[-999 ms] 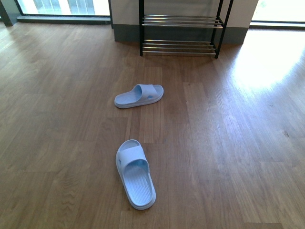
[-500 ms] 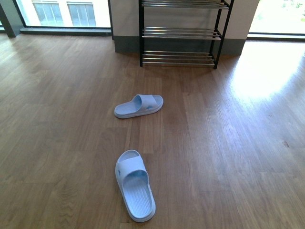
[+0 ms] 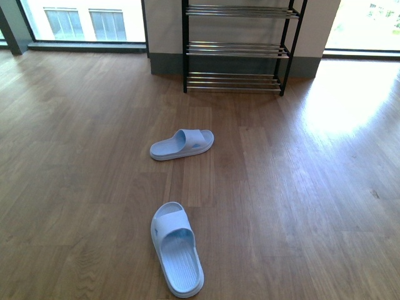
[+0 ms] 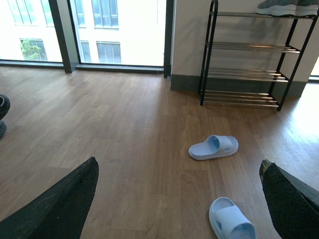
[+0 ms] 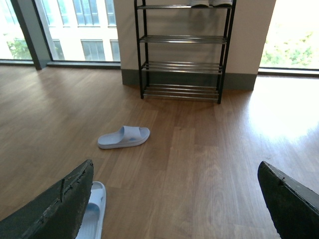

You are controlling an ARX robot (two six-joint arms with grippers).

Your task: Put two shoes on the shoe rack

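Two pale blue slide sandals lie apart on the wooden floor. The near sandal [image 3: 177, 248] [image 4: 232, 224] [image 5: 92, 211] points away from me. The far sandal [image 3: 182, 144] [image 4: 214, 147] [image 5: 123, 136] lies sideways, closer to the shoe rack [image 3: 234, 49] [image 4: 249, 47] [image 5: 182, 39], which stands against the wall. Grey sneakers [image 4: 286, 7] sit on its top tier. My left gripper [image 4: 178, 164] is open above the floor, with the near sandal by its right finger. My right gripper [image 5: 175, 167] is open and holds nothing. Neither gripper shows in the front view.
Tall windows [image 3: 81, 22] run along the far wall on both sides of the rack. A bright sun patch [image 3: 350, 87] lies on the floor at the right. A dark object [image 4: 2, 114] sits at the edge of the left wrist view.
The front view has shifted: rack and sandals now sit lower in the picture and more of the rack shows. The sandals have not moved on the floor.
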